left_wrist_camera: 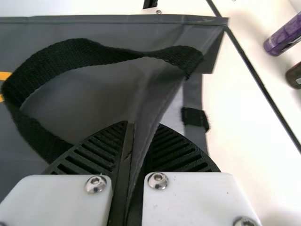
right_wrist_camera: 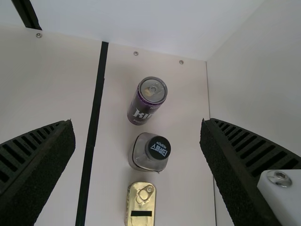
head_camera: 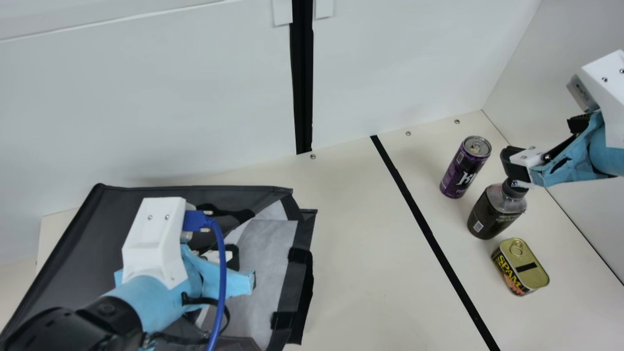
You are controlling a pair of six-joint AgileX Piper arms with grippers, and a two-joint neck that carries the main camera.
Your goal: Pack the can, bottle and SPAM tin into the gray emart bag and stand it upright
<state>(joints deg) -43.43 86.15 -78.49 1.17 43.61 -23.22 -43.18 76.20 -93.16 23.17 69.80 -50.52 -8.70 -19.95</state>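
Packing status: no item is occupying the bag, as far as is showing. The gray fabric emart bag (head_camera: 73,248) is lying flat left of the black tape line (head_camera: 431,236); the left gripper (left_wrist_camera: 131,127) is clamping its mouth edge (presumably for opening). Right of the line, the purple metal can (head_camera: 463,168), dark capped plastic bottle (head_camera: 495,212) and gold rectangular SPAM tin (head_camera: 526,265) are awaiting loading; the right gripper (right_wrist_camera: 137,123) is holding its fingers wide apart there. Loading and uprighting are pending.

Gray emart bag (head_camera: 58,248): matt, cloth-like | black strap (left_wrist_camera: 75,52): rough woven | can (head_camera: 465,168): glossy metal | SPAM tin (head_camera: 524,265): shiny metal | counter (head_camera: 360,253): smooth
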